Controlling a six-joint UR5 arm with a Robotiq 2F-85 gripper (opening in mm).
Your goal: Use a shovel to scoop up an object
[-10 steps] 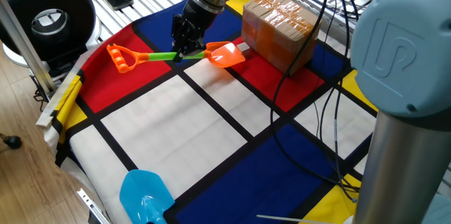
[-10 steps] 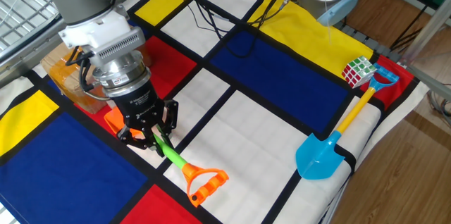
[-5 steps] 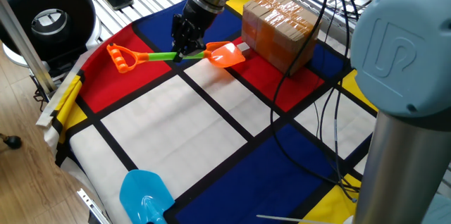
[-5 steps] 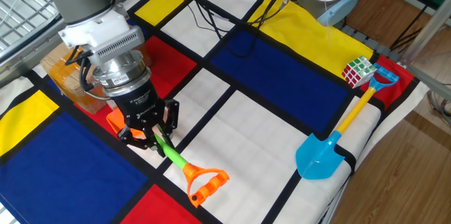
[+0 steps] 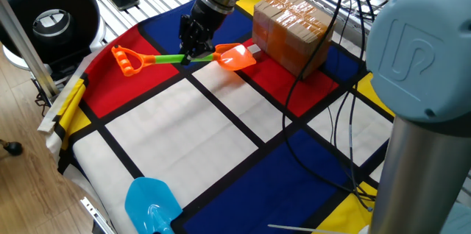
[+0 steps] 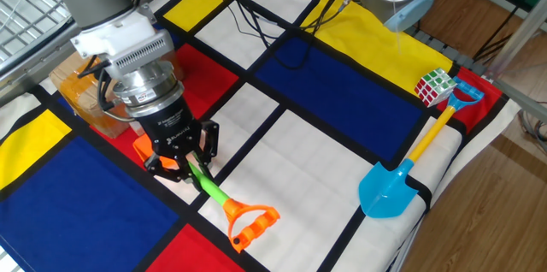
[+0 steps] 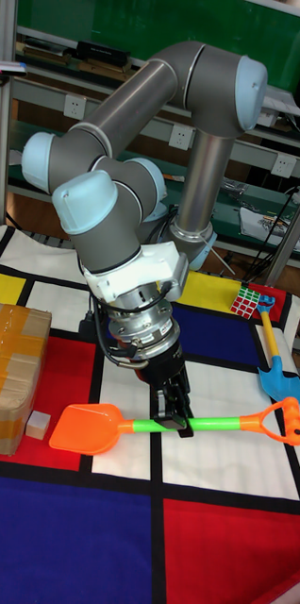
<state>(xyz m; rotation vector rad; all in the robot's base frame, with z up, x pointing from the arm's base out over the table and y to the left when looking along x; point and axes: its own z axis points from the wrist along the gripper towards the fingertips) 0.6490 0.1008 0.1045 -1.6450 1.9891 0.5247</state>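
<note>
Firmly clamped: gripper on green shaft of shovel, blade reaching toward cardboard box near far edge of table. Seen from other side, fingers straddling shaft, orange loop pointing toward near edge. Up front in tall view, shovel level, cube just beside blade tip, against box.

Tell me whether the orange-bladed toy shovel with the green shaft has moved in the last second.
Barely: the shovel's blade rose slightly, with the gripper shut on its shaft.
</note>
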